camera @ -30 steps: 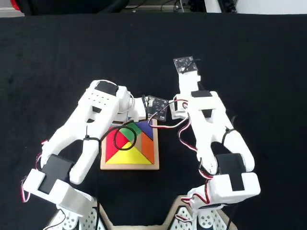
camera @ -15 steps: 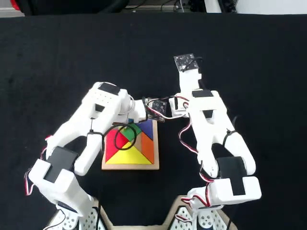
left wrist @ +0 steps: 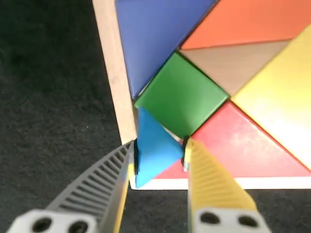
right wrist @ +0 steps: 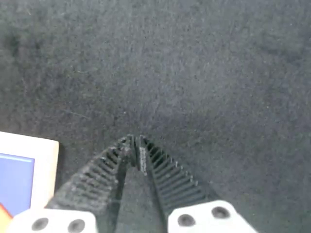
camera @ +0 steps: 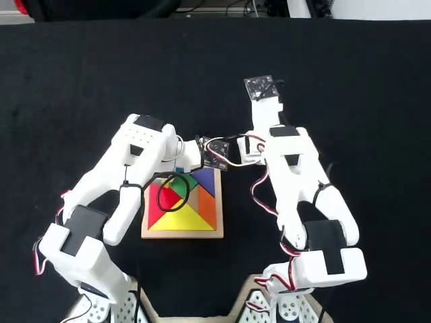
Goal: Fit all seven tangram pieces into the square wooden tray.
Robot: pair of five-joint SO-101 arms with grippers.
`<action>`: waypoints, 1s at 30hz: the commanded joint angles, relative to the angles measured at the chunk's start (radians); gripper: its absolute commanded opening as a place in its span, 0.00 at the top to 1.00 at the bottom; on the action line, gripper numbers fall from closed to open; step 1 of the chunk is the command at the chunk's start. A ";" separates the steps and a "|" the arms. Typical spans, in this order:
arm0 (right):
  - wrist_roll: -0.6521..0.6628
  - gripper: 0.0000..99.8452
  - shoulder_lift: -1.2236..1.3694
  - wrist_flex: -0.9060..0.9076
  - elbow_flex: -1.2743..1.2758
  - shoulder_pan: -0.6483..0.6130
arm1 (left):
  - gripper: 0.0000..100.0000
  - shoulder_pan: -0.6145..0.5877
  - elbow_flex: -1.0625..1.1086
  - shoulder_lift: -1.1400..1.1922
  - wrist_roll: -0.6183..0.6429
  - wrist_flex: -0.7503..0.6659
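Note:
The square wooden tray (camera: 182, 233) lies between the two arms. In it are a red triangle (camera: 156, 200), a green square (camera: 180, 183), a yellow triangle (camera: 178, 221), an orange piece (camera: 206, 203), a dark blue triangle (camera: 205, 180) and a tan triangle (camera: 194, 196). My left gripper (left wrist: 158, 145) is shut on a small light blue triangle (left wrist: 153, 153) at the tray's far left corner. This triangle touches the green square (left wrist: 182, 94), and one edge sits over the red triangle (left wrist: 233, 141). My right gripper (right wrist: 133, 145) is shut with nothing in it, over the black cloth beside the tray's corner (right wrist: 29, 145).
Black cloth (camera: 350, 81) covers the whole table, with open room on all sides of the tray. The right arm (camera: 286, 161) stands just right of the tray. Black cables (camera: 172, 202) hang from the left arm (camera: 128, 168) over the tray.
The left arm's wrist has shifted slightly to the left above the tray's far corner, and its lower links have swung. The right arm and the tray have stayed in place.

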 commanded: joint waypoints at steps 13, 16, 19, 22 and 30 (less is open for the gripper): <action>-0.005 0.99 -0.053 -0.005 -0.062 0.021 | 0.74 -0.019 -0.090 -0.008 0.080 0.014; -0.005 0.99 -0.053 -0.005 -0.062 0.023 | 0.74 -0.021 -0.116 -0.009 0.087 0.017; -0.009 0.99 -0.054 -0.005 -0.062 0.025 | 0.74 -0.039 -0.168 -0.009 0.087 0.066; -0.009 0.99 -0.065 -0.005 -0.064 0.026 | 0.74 -0.058 -0.223 -0.031 0.089 0.130; -0.063 0.99 -0.183 -0.014 -0.016 0.107 | 0.76 -0.090 -0.182 -0.015 0.235 0.028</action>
